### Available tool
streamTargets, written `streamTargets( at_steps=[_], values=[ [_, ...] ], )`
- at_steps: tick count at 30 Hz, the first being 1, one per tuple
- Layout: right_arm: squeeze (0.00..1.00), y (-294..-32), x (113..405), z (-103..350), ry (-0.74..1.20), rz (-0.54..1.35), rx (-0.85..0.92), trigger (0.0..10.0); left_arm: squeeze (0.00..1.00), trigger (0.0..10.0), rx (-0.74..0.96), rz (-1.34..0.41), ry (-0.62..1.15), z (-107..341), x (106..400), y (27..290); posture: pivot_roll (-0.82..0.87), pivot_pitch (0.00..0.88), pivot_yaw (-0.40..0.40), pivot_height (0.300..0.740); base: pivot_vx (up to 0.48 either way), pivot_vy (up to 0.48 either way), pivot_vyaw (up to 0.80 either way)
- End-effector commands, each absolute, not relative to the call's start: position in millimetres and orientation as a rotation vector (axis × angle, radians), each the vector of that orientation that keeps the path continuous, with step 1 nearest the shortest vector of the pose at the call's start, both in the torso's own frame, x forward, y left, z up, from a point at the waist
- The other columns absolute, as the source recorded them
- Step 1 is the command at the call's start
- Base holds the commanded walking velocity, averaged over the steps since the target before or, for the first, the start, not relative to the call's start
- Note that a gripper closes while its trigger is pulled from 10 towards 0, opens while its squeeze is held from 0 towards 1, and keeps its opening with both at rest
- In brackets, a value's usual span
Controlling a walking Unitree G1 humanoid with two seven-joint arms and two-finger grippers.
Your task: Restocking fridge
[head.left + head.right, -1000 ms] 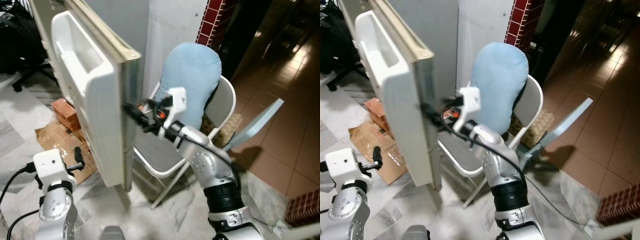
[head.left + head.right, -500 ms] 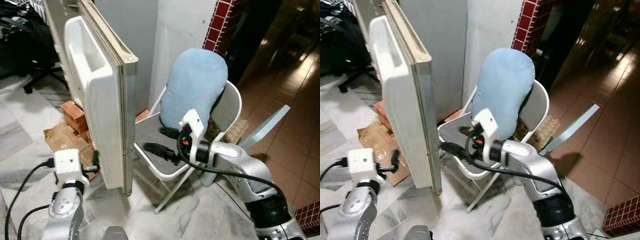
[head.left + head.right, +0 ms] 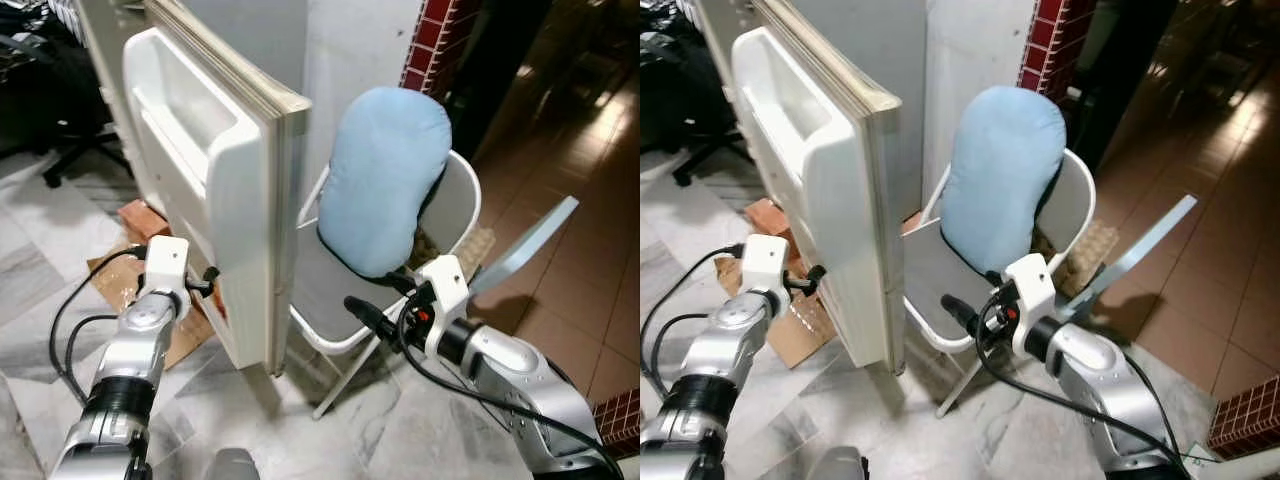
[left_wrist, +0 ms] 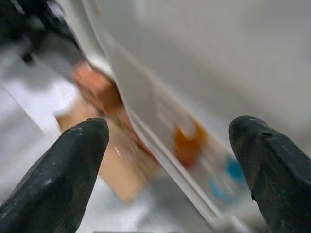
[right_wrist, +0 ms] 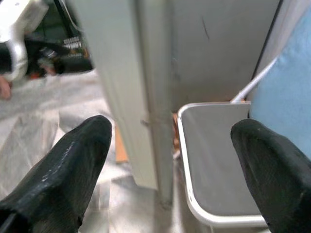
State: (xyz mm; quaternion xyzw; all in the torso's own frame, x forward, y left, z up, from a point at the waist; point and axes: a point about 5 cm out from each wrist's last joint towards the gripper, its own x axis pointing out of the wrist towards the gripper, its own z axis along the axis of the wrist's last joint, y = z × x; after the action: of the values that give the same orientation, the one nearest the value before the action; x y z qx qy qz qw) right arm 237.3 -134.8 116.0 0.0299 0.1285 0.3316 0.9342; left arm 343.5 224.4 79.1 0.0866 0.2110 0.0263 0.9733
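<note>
The right hand has let go of the fridge door edge and drawn back over the chair, fingers spread; the left hand (open too) now reaches the door's inner side, so the door stands open for restocking

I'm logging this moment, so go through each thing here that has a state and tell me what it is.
fridge door: swung open, lower door shelf holds orange and blue items
left gripper: open, at the door's inner side
right gripper: open, over the chair seat's front edge
folding chair: unfolded, standing
blue cushion: propped upright against the chair back
</note>
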Motion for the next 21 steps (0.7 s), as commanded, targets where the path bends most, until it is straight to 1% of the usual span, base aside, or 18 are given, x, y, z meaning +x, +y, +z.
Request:
streamTargets(
  at_steps=[1,4,7,8,9,12,13,15,16,17,19,21],
  values=[
    [0.0,-135.8,235.5,121.8,0.234,0.667,0.033,10.0,0.0,10.0,0.2,0.027,0.389,89.9,353.6,219.3,-0.02,0.0,-0.035,0.74,0.0,0.0,0.0],
    [0.0,-133.2,231.8,119.5,0.236,0.675,0.025,10.0,0.0,10.0,0.234,-0.042,0.38,92.0,361.0,204.3,-0.02,0.0,-0.032,0.74,0.0,0.0,0.0],
    [0.0,-132.9,229.0,113.2,0.258,0.677,0.018,10.0,0.0,10.0,0.238,-0.107,0.378,79.7,355.4,183.0,-0.02,0.0,-0.029,0.74,0.0,0.0,0.0],
    [0.0,-133.1,228.9,112.3,0.261,0.675,0.017,10.0,0.0,10.0,0.241,-0.108,0.381,77.2,353.9,181.8,-0.02,0.0,-0.03,0.74,0.0,0.0,0.0],
    [0.0,-133.5,229.4,111.2,0.266,0.668,0.018,10.0,0.0,10.0,0.241,-0.095,0.383,74.1,352.3,182.1,-0.02,0.0,-0.03,0.74,0.0,0.0,0.0],
    [0.0,-137.3,234.0,108.0,0.277,0.627,0.022,10.0,0.0,10.0,0.172,-0.023,0.373,62.9,340.6,188.4,-0.01,0.0,-0.036,0.74,0.0,0.0,0.0],
    [0.0,-139.9,239.1,107.3,0.274,0.586,0.02,10.0,0.0,10.0,0.153,0.021,0.357,60.2,334.0,193.5,0.0,0.0,-0.039,0.74,0.0,0.0,0.0],
    [0.0,-144.6,247.2,106.6,0.267,0.507,0.025,10.0,0.0,10.0,0.145,0.042,0.336,57.5,323.2,197.3,0.01,0.0,-0.044,0.74,0.0,0.0,0.0],
    [0.0,-146.9,251.7,106.8,0.261,0.468,0.041,10.0,0.0,10.0,0.124,0.055,0.335,55.8,316.4,198.9,0.02,0.0,-0.048,0.74,0.0,0.472,0.0],
    [0.0,-146.9,251.7,106.8,0.261,0.468,0.041,10.0,0.0,10.0,0.124,0.055,0.335,55.8,316.4,198.9,0.02,0.0,-0.048,0.74,0.0,0.472,0.0],
    [0.0,-150.0,263.2,108.4,0.241,0.396,0.079,10.0,0.0,10.0,0.099,0.103,0.314,54.5,295.2,205.4,0.05,0.0,-0.057,0.74,0.0,0.471,0.0],
    [0.0,-148.0,267.7,109.3,0.233,0.385,0.072,10.0,0.0,10.0,0.101,0.132,0.305,56.4,285.7,210.5,0.06,0.0,-0.06,0.74,0.0,0.471,0.0]
  ],
)
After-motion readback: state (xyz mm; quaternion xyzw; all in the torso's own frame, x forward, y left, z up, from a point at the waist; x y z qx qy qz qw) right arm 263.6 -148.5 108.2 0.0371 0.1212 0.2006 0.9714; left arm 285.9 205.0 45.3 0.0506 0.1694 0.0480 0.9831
